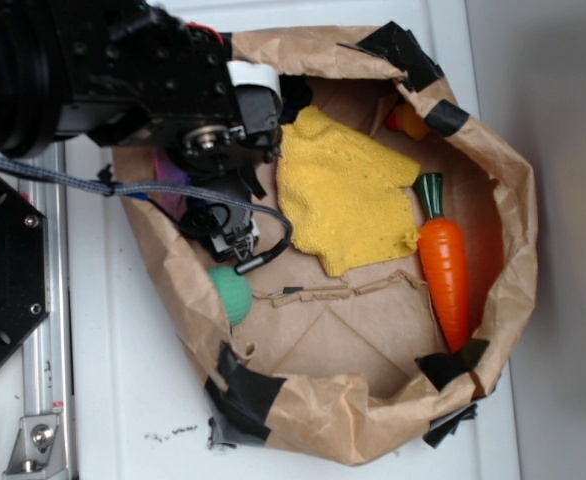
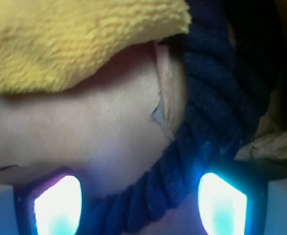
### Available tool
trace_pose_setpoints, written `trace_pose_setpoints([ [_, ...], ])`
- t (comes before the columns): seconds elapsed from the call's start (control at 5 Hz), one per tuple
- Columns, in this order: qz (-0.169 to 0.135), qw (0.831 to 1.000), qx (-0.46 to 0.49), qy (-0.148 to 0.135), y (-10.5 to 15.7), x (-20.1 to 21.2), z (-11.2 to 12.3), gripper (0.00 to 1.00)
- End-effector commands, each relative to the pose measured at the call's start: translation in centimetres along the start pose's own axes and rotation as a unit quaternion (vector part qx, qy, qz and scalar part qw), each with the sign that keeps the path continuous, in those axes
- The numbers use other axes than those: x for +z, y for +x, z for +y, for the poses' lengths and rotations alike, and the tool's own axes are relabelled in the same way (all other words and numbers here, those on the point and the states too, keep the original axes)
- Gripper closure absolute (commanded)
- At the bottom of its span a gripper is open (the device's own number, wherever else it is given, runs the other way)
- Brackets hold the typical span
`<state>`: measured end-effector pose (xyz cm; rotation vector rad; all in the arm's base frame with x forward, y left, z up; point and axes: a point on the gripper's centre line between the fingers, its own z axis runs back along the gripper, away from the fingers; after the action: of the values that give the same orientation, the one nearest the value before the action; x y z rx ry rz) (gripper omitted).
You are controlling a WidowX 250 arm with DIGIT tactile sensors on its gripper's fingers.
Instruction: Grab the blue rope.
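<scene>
White tabletop [image 1: 123, 400], brown paper bag [image 1: 503, 180] on it. Gripper [image 2: 139, 203] spread, nothing pinched yet. Blue rope [image 2: 207, 122] curves between fingers, nearer right one. Yellow cloth [image 2: 75, 39] just beyond. Risk: off-centre close rolls rope out, or snags cloth edge, bag paper.

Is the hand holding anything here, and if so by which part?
Nothing is held yet. In the wrist view the hand is open, and the blue rope curves between its fingers, unclamped.
</scene>
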<state>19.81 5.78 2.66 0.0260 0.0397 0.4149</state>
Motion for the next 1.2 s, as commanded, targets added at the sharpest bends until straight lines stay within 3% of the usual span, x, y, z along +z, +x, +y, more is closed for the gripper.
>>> trace_pose_setpoints([
  [0.0,-0.038,0.999,-0.012,0.031,1.9,-1.6,1.1,0.00],
  [0.2,-0.034,0.999,-0.010,0.039,3.6,-2.3,1.9,0.00],
  [0.4,-0.021,0.999,-0.007,0.036,4.5,-3.2,1.5,1.00],
  [0.6,-0.022,0.999,-0.034,0.030,4.4,-3.7,0.9,1.00],
  [0.8,-0.033,0.996,-0.081,-0.005,4.5,-3.7,0.3,1.00],
  [1.0,-0.051,0.989,-0.129,-0.057,4.4,-3.2,-0.1,1.00],
])
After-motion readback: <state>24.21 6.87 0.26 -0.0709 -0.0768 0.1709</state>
